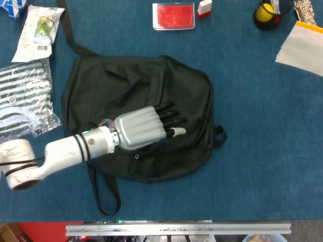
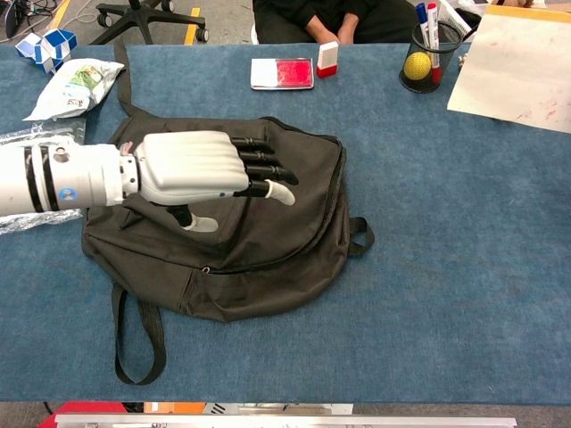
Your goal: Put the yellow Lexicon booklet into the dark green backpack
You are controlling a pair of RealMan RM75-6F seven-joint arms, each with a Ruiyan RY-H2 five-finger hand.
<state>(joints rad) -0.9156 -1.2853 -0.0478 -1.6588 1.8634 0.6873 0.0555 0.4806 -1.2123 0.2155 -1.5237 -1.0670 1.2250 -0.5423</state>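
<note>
The dark green backpack (image 1: pixel 189 85) (image 2: pixel 303 241) lies flat on the blue table, one strap trailing toward the front edge, the other toward the back. My left hand (image 1: pixel 144 128) (image 2: pixel 201 169) hovers over or rests on the middle of the bag. Its fingers are stretched out toward the right and hold nothing. The booklet (image 1: pixel 303 45) (image 2: pixel 517 62) shows as a pale sheet with a yellow top edge at the far right, partly cut off by the frame. My right hand does not show in either view.
A red tin (image 1: pixel 173 16) and a small red-and-white block (image 1: pixel 204 8) sit at the back. A pen cup with a yellow ball (image 2: pixel 424 58) stands beside the booklet. Snack packets (image 1: pixel 38 30) and a striped bag (image 1: pixel 22 98) lie left of the backpack.
</note>
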